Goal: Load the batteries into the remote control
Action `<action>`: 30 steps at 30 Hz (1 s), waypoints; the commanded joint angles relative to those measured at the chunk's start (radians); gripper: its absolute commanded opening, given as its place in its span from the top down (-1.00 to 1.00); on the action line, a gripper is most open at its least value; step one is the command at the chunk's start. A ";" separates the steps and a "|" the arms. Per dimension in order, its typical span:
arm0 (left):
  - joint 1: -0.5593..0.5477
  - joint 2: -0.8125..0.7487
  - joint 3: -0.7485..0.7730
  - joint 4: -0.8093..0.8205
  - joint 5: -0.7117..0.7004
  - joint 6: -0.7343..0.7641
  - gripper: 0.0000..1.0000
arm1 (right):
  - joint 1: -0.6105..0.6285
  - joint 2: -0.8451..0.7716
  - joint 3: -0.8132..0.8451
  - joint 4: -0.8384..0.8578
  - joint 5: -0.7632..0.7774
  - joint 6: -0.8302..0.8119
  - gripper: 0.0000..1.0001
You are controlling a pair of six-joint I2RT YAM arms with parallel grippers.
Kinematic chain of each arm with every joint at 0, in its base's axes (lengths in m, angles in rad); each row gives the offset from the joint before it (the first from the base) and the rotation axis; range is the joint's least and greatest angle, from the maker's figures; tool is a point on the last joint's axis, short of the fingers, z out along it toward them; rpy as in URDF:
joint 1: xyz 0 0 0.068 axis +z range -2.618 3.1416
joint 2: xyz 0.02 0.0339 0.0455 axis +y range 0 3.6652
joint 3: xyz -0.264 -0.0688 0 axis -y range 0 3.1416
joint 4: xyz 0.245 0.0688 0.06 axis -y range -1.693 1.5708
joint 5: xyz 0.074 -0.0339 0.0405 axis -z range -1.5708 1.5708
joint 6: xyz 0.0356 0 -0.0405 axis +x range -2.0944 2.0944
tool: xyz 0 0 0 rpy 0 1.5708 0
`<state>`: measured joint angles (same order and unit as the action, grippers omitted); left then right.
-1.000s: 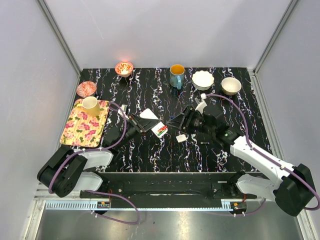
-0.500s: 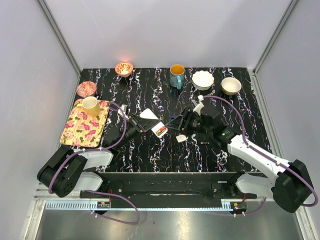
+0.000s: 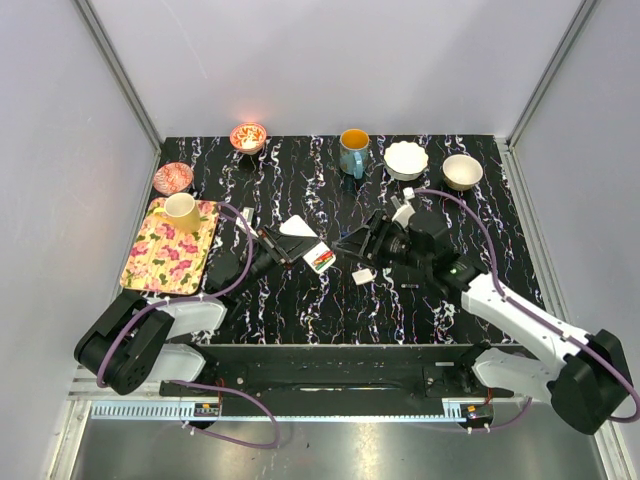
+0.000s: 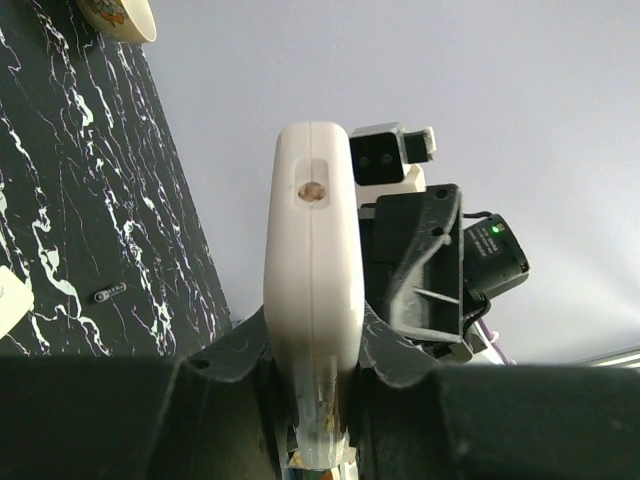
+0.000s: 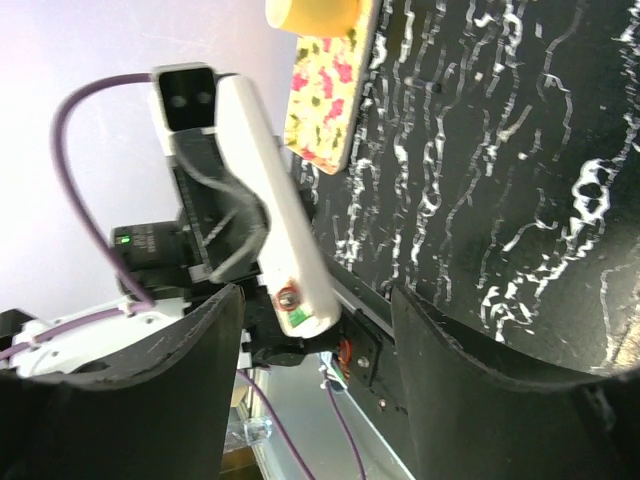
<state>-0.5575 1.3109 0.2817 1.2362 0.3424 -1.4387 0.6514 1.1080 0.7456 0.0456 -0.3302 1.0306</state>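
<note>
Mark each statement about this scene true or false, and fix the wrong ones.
The left gripper clamps the flat white rectangular remote control. True.
The right gripper also grips the remote. False: its jaws stand open with nothing between them.
The yellow mug stands on the floral tray. True.
The blue mug lies tipped over. False: it stands upright.
The small white square cover sits on the tray. False: it lies on the black marbled table.
</note>
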 commanded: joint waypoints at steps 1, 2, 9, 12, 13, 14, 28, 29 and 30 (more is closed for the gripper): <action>-0.002 -0.006 0.048 0.428 -0.023 -0.003 1.00 | 0.001 -0.069 0.006 0.060 0.007 0.049 -0.34; -0.002 -0.004 0.051 0.428 -0.022 -0.003 1.00 | 0.001 -0.063 0.005 0.072 -0.006 0.057 -0.35; -0.002 -0.002 0.071 0.428 -0.019 -0.006 1.00 | 0.001 -0.020 -0.034 0.145 -0.092 0.112 -0.34; -0.004 -0.006 0.076 0.428 -0.019 -0.008 1.00 | 0.001 -0.008 -0.066 0.189 -0.096 0.144 -0.33; -0.004 -0.006 0.076 0.428 -0.019 -0.006 1.00 | 0.001 -0.008 -0.075 0.223 -0.096 0.161 -0.33; -0.002 -0.007 0.074 0.428 -0.019 -0.008 1.00 | 0.001 -0.005 -0.095 0.243 -0.096 0.173 -0.33; -0.002 0.002 0.070 0.428 -0.016 -0.003 1.00 | 0.001 -0.005 -0.160 0.438 -0.102 0.264 -0.37; -0.002 0.002 0.070 0.428 -0.016 -0.003 1.00 | 0.001 -0.007 -0.155 0.438 -0.102 0.263 -0.38; -0.004 0.004 0.070 0.428 -0.016 -0.002 1.00 | 0.001 -0.007 -0.152 0.435 -0.105 0.261 -0.37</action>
<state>-0.5575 1.3109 0.3191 1.2335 0.3428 -1.4387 0.6518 1.1141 0.5816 0.4145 -0.4137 1.2827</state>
